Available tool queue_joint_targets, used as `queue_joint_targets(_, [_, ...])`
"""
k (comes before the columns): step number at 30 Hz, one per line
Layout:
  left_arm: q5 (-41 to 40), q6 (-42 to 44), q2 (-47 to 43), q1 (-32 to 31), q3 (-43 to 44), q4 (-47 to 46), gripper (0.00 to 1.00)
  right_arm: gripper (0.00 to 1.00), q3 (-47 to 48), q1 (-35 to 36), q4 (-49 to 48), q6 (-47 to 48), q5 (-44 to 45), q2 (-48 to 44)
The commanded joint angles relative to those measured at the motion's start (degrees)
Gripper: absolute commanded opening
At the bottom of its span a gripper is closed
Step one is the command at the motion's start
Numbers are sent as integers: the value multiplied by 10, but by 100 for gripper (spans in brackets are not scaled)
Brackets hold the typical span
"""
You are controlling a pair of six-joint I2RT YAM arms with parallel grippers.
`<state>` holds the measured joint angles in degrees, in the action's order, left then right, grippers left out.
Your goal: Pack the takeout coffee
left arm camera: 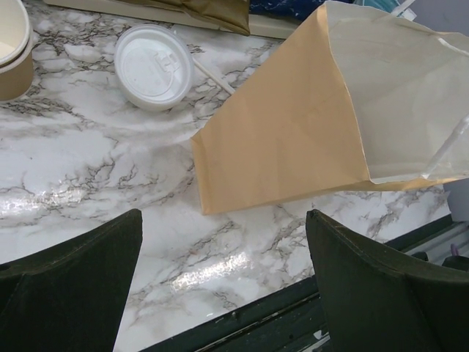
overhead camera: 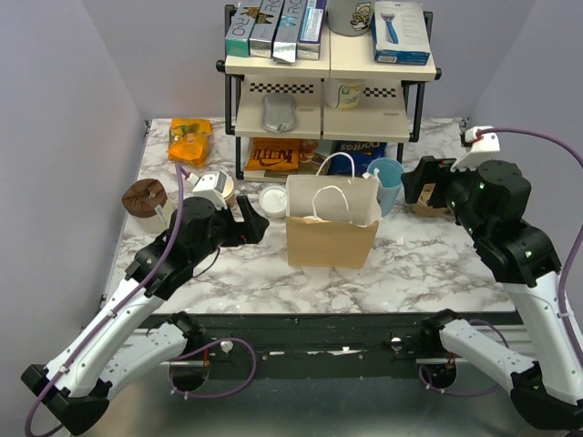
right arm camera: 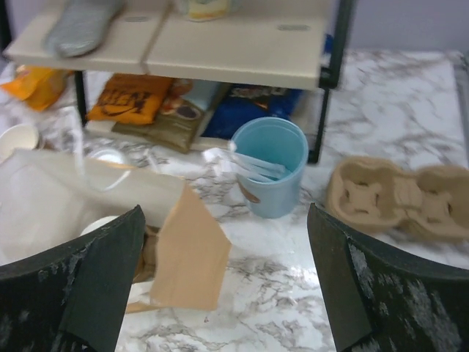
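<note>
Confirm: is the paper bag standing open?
Yes: paper bag stands upright, mouth open, white lining showing in the top view.

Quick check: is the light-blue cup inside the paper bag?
No, the light-blue cup stands on the marble table beside the paper bag, clearly outside it.

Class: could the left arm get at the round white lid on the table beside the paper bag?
Probably yes. The left gripper is open and faces the round white lid across the bare table; the paper bag stands to one side and the open tan cup to the other, neither between.
</note>
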<state>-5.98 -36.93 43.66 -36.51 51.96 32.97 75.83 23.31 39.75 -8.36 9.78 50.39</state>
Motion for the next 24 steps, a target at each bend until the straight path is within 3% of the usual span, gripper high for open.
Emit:
queue_joint_targets(1, [-46,-20,-1,-1,6,24,99,100,-35,2,33,-118,209,1])
queue_joint_targets(7, [-97,-52,10,-1,0,37,99,100,-137,2,39,-178,299,-47])
queue_joint_targets(11, [-122,-67,19,-1,3,51,99,100,-235,2,-22,-199,292,-132])
queue_joint_targets(15, [-137,-82,10,0,-3,57,99,100,-295,2,-93,-150,236,-195])
queue_joint_targets(24, [-177,-93,-25,0,-7,76,99,100,-307,2,-96,-131,236,-228])
